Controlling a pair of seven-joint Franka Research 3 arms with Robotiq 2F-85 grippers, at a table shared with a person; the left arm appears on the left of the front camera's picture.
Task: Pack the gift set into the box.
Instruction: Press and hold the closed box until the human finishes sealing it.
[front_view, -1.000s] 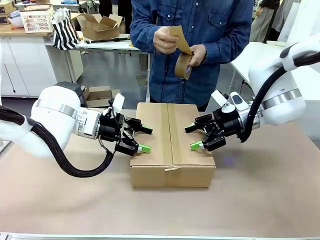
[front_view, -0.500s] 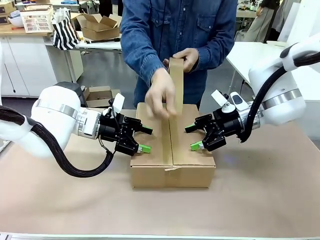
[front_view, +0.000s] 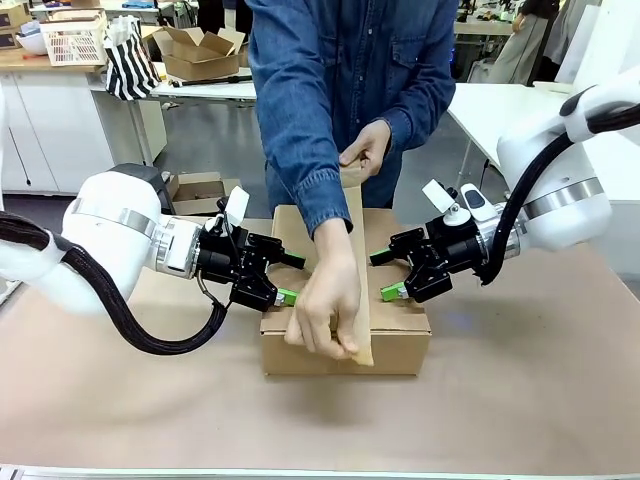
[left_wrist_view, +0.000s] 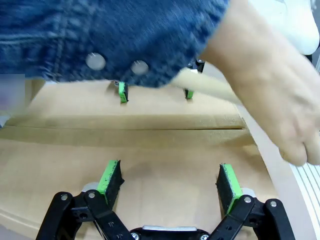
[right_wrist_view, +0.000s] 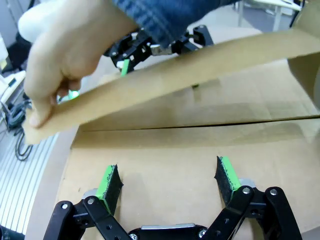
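Both sets of jaws stand spread and hold nothing. The left gripper (front_view: 285, 280) sits at the box's 9 o'clock edge, the right gripper (front_view: 388, 275) at its 3 o'clock edge, each with green pads resting on or just above a closed flap; from the wrist views I cannot tell if they actually press down.

The box (front_view: 400, 345) lies in the middle of the bench (front_view: 520, 400), flaps folded shut, so the gift set would be inside and out of sight. A person leans over from 12 o'clock, one hand (front_view: 325, 310) pulling a strip of brown tape (right_wrist_view: 200, 75) toward the 6 o'clock edge along the centre seam (right_wrist_view: 200, 125), the other hand (front_view: 368, 150) holding its far end at the 12 o'clock side.

To do this well, I'd say the arms should hold the flaps level and not shift, keeping their fingers away from the seam so the tape lands flat with the two flap edges meeting under it.

The carton is matte brown cardboard, shallow and rectangular with crisp corners. The tape is thin, papery-looking and a similar brown, sagging slightly between the hands. The bench cover is a dull tan sheet.
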